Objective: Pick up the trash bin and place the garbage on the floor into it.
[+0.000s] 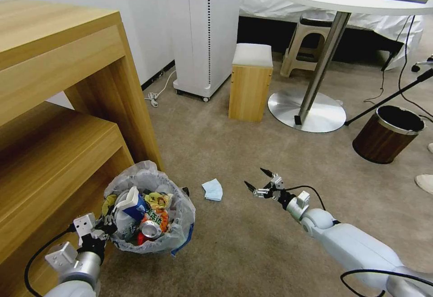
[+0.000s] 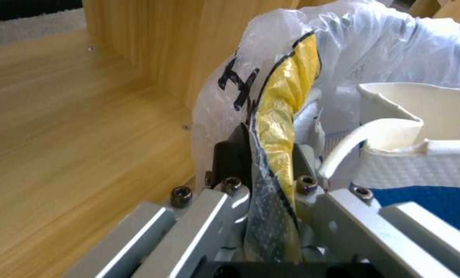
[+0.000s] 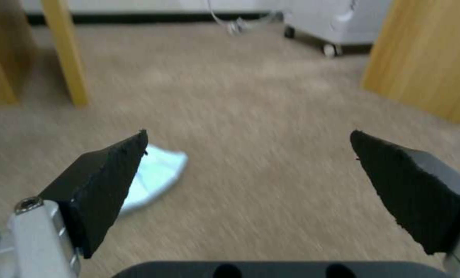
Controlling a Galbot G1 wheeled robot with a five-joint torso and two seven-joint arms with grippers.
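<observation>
A: How do the arms sit?

B: The left claw [image 1: 107, 225] reaches forward low at the robot's left and pinches the near rim of the trash bin [image 1: 151, 206]. In the left wrist view its fingers [image 2: 231, 156] are closed tight on the crinkly bag liner and a yellow wrapper [image 2: 284, 116] folded over that rim. The right claw [image 1: 258, 182] stretches out over the carpet [image 1: 225, 252] with its two black fingers [image 3: 104, 181] spread wide, nothing between them.

A: What is in the bin?

B: Just past the left claw lies a blue and white cup [image 1: 131, 206], then a crushed can [image 1: 151, 229], with colourful wrappers [image 1: 158, 209] beside them. The bag bulges over the edge all round.

A: What is left on the carpet?

B: A folded pale blue face mask lies between the two claws, close ahead of the right claw and toward its left finger, apart from the bin.

A: How much room is there?

B: The wooden shelf unit [image 1: 63, 121] stands tight against the left claw's outer side, its upright post just behind the bin. Ahead of the right claw the carpet is open as far as a small wooden stool [image 1: 251, 85] and the round table base [image 1: 306, 109]. A brown wood-grain bin [image 1: 388, 134] stands well off to its right.
</observation>
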